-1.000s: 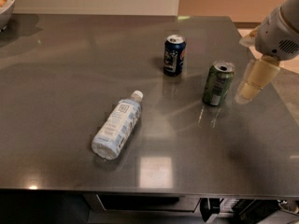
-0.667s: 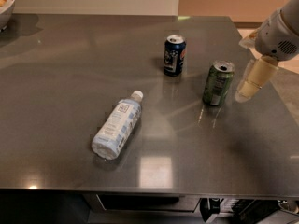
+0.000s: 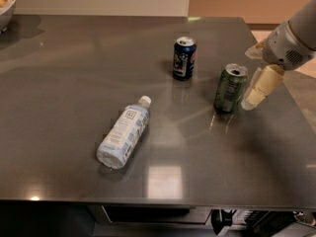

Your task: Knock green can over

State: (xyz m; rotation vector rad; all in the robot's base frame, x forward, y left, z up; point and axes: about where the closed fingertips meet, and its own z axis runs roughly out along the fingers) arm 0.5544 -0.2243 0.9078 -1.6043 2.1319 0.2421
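The green can (image 3: 229, 88) stands upright on the dark grey table (image 3: 64, 73), right of centre, with its silver top showing. My gripper (image 3: 251, 101) hangs from the grey arm at the right edge, its cream-coloured tip low beside the can's right side, very close to it; I cannot tell whether it touches. A dark blue can (image 3: 184, 58) with a red and white logo stands upright a little behind and left of the green can.
A clear plastic water bottle (image 3: 124, 133) lies on its side left of centre. A white bowl (image 3: 5, 4) sits at the far left corner. The table's right edge runs just beyond the gripper, and its front edge is near the camera.
The gripper has edged slightly left towards the green can. The can still stands upright in the same place.
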